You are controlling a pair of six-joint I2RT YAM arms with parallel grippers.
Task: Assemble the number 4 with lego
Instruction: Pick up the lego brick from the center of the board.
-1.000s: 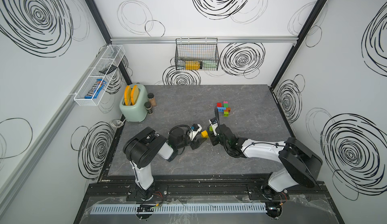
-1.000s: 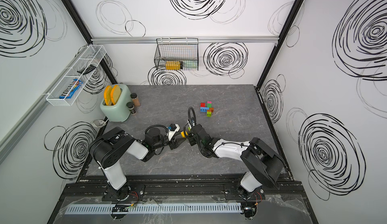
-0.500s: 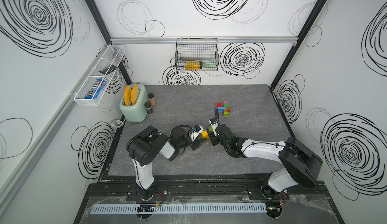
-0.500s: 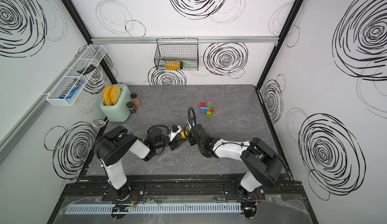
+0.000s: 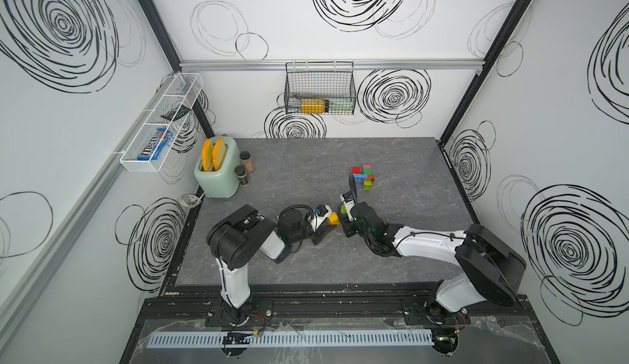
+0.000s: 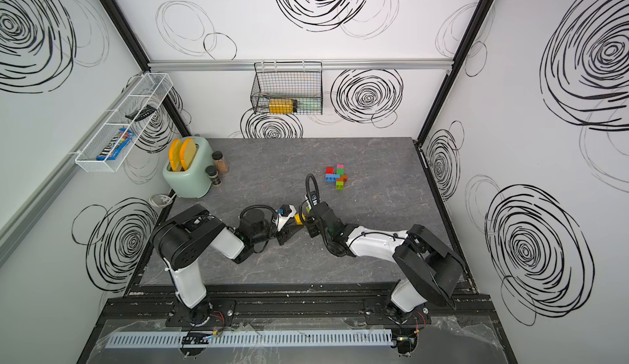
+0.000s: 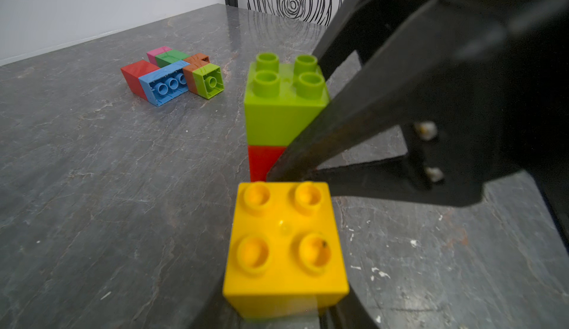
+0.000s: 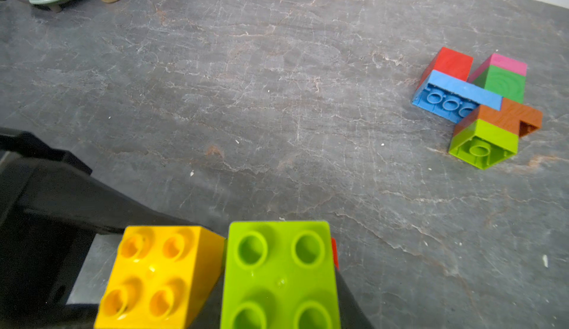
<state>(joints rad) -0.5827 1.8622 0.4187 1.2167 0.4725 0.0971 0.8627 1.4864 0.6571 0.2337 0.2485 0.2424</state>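
Lego bricks are lying in two lots on the grey bench (image 5: 408, 243): a joined cluster (image 5: 363, 176) of red, pink, green, blue, orange and lime pieces is resting on its side towards the back, well apart from both arms. Nearer the front, the left hand (image 5: 329, 222) is clasping a yellow square brick (image 7: 284, 247), just beside a lime square brick (image 7: 284, 109) that is sitting on a red brick (image 7: 264, 161). The right hand (image 5: 345, 221) is laying one finger (image 7: 354, 106) against that stack's side, though whether it is gripping cannot be told.
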